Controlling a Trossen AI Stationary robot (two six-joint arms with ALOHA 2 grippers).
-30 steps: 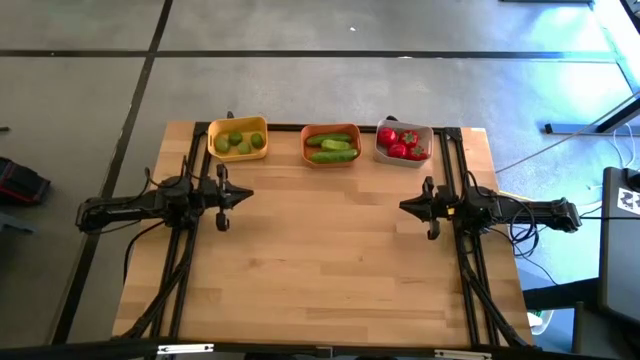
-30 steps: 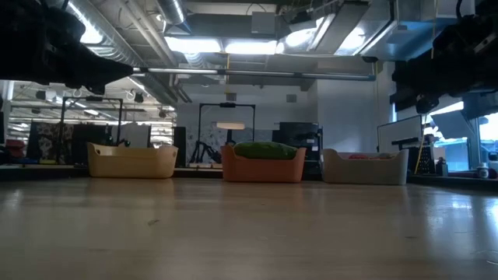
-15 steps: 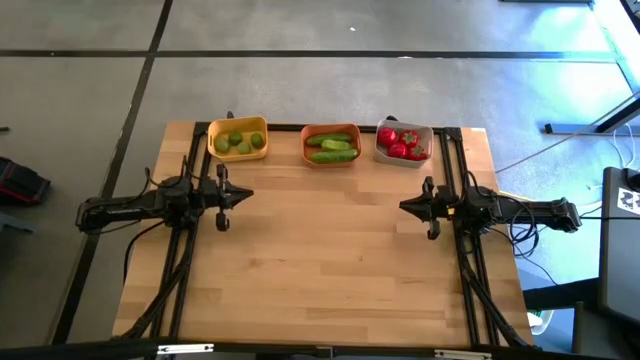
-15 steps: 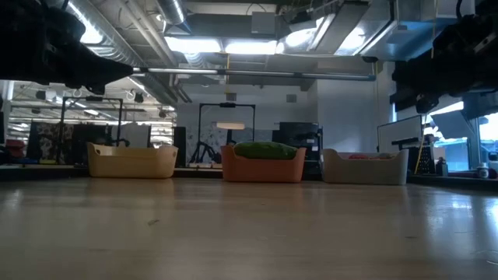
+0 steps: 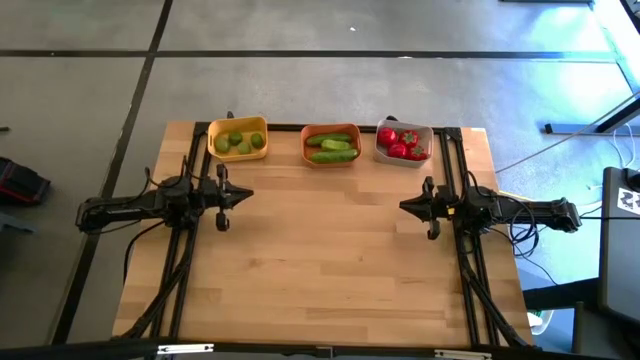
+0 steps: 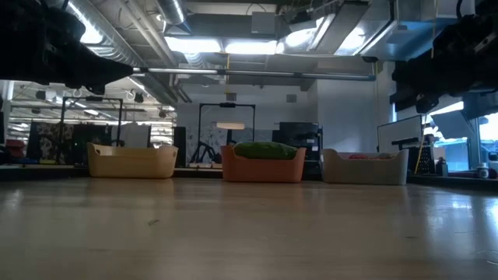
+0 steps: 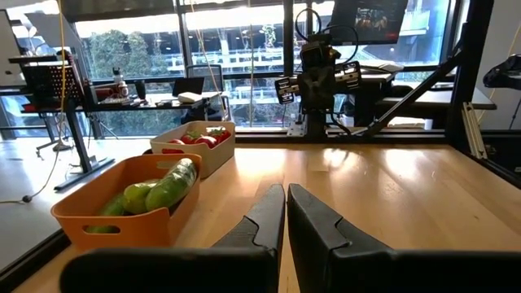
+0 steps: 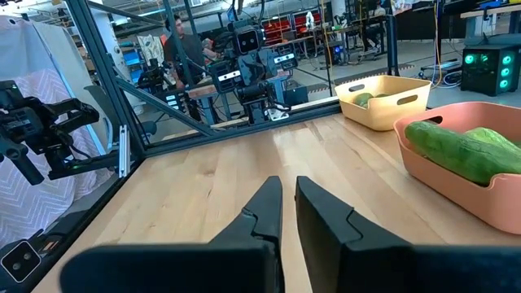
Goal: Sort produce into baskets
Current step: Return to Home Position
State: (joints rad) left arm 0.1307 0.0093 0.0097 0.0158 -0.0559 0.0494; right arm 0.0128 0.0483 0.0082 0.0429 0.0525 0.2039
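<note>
Seemingly nothing has moved over the last second: limes (image 5: 238,141) lie in the yellow bin (image 5: 238,122), cucumbers (image 5: 333,149) in the orange bin (image 5: 331,127) and tomatoes (image 5: 400,143) in the white bin (image 5: 404,124). No produce appears left on the table (image 5: 320,280), so sorting looks finished. Both arms rest at the table's sides, with the left gripper (image 5: 240,195) and right gripper (image 5: 405,207) facing each other, fingers pinched nearly together on nothing.

Limes (image 5: 240,142), cucumbers (image 5: 333,147), tomatoes (image 5: 400,143) lie sorted in separate baskets (image 5: 304,146).
</note>
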